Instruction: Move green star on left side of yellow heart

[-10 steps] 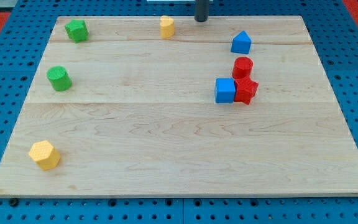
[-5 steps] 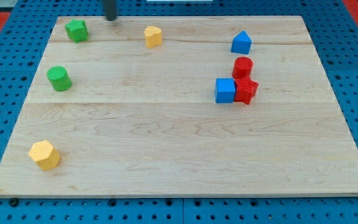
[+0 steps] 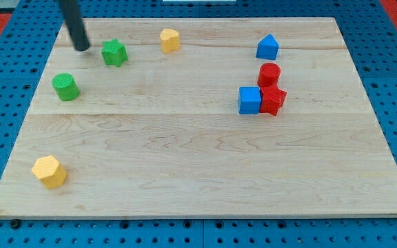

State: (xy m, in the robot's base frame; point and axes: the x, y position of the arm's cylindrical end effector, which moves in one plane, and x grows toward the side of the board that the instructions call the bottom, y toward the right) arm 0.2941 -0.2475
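Note:
The green star [image 3: 114, 52] lies near the view's top left on the wooden board [image 3: 198, 172]. The yellow heart [image 3: 169, 40] sits to its right and slightly higher, apart from it. My tip [image 3: 82, 48] is just left of the green star, with a small gap between them. The dark rod rises from the tip toward the view's top left.
A green cylinder [image 3: 65, 87] stands below my tip. A yellow hexagon block [image 3: 49, 171] is at the bottom left. At the right are a blue house-shaped block [image 3: 267, 47], a red cylinder [image 3: 269, 73], a blue cube [image 3: 249, 100] and a red block [image 3: 273, 100], the last three clustered.
The yellow heart slid left early on. My tip swept from top centre to the left, then came round behind the green star, which moved right and down toward the heart.

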